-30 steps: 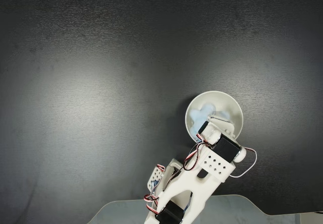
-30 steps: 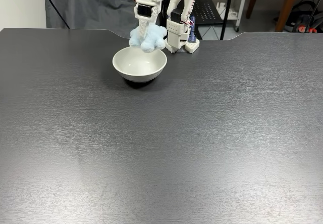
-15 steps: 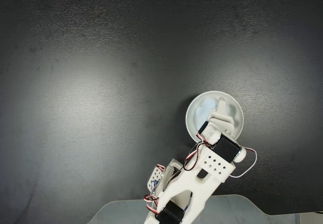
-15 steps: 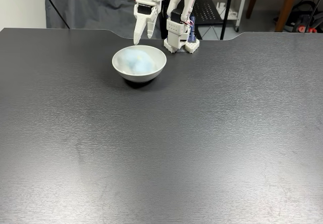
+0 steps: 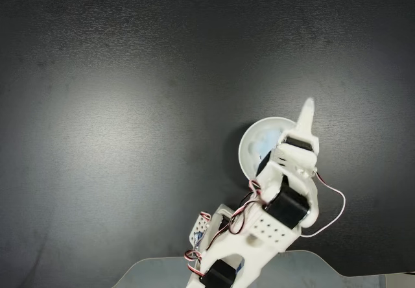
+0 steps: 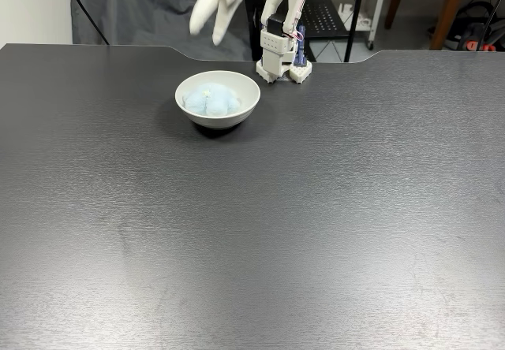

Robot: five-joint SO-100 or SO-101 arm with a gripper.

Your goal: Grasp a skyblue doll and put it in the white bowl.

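Observation:
The skyblue doll (image 6: 209,101) lies inside the white bowl (image 6: 246,107), which stands on the black table near the arm's base. My gripper (image 6: 207,28) is raised above and behind the bowl, open, with nothing between its blurred fingers. Seen from above in a fixed view, the doll (image 5: 262,143) shows as a pale blue patch in the bowl (image 5: 244,153), while the arm covers the bowl's right half. There my gripper (image 5: 307,114) points past the bowl's far rim.
The arm's base (image 6: 280,57) stands at the table's far edge, right of the bowl. Behind the table are a dark cloth (image 6: 134,11) and chair legs. Wide bare tabletop (image 6: 276,224) spreads in front of the bowl.
One second ago the gripper held the doll over the bowl. It opened and the doll dropped in. The open gripper has since lifted up and away from the bowl.

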